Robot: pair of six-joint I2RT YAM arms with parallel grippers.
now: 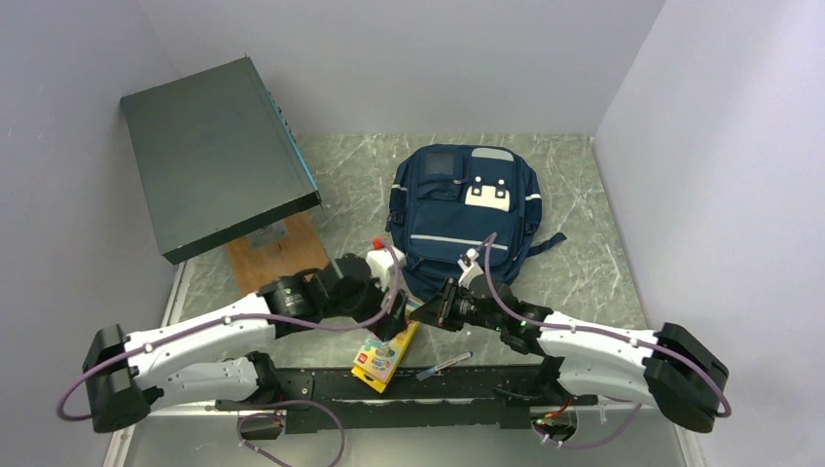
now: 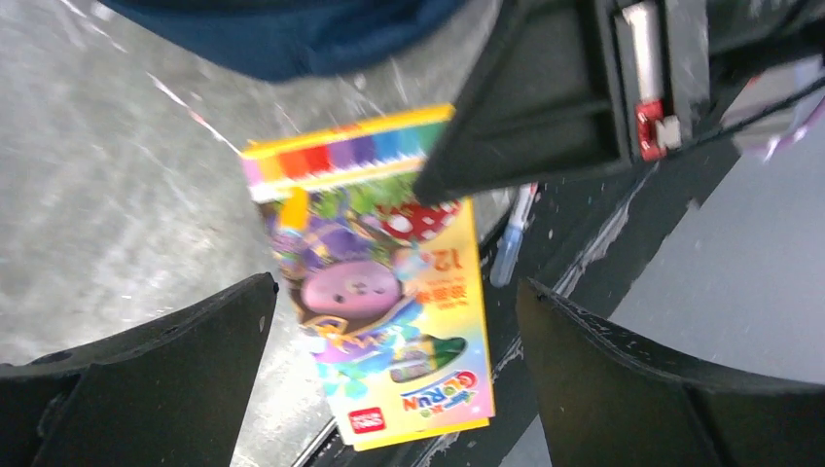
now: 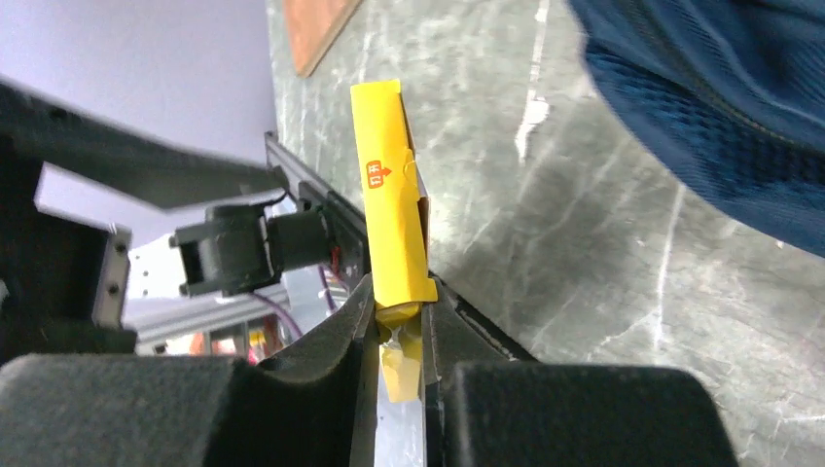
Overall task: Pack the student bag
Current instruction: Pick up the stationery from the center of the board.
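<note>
The navy student bag (image 1: 467, 209) lies flat at the table's back middle, its pale patch facing up; its edge shows in the left wrist view (image 2: 292, 34) and the right wrist view (image 3: 720, 117). A yellow crayon box (image 1: 384, 356) lies tilted near the front rail. My right gripper (image 1: 423, 313) is shut on the box's upper end; the right wrist view shows the fingers (image 3: 399, 331) clamped on its yellow edge (image 3: 394, 214). My left gripper (image 1: 392, 323) hovers over the box, open and empty, its fingers (image 2: 396, 290) spread either side of the box's printed face (image 2: 389, 321).
A pen (image 1: 444, 367) lies on the front rail right of the box, also in the left wrist view (image 2: 513, 238). A big dark flat box (image 1: 214, 156) leans at back left over a wooden board (image 1: 277, 255). The white, red-capped thing (image 1: 377, 251) beside the bag is part of my left arm.
</note>
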